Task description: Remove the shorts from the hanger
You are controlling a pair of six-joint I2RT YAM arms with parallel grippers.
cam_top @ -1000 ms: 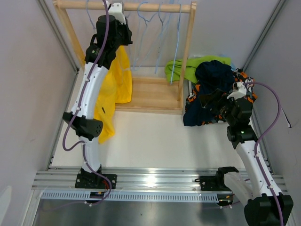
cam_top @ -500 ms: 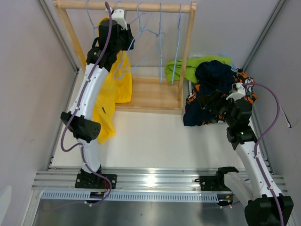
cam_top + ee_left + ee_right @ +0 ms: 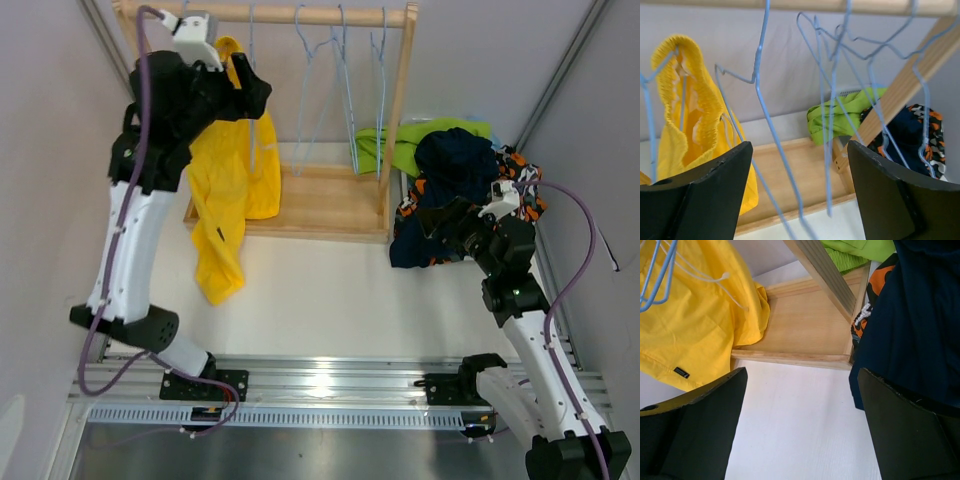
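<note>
Right pincer (image 3: 800, 410) gaping, empty, near right beside the heap on the counter (image 3: 320, 290): navy shorts (image 3: 455, 160), lime shorts (image 3: 425, 138) beyond. Farther: left pincer (image 3: 800, 190) wide open, nothing held (arm swung left since earlier). Yellow shorts (image 3: 225, 190) still hang at rack's (image 3: 399, 100) far left.

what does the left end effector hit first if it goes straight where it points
Probably the empty blue wire hangers dangling just ahead of the open left end effector, though depth is unclear.

Two white-shelled arms (image 3: 130, 240), black joints, loose purple cables (image 3: 594, 232), matte black wedge-shaped tool fingers (image 3: 705, 195).
</note>
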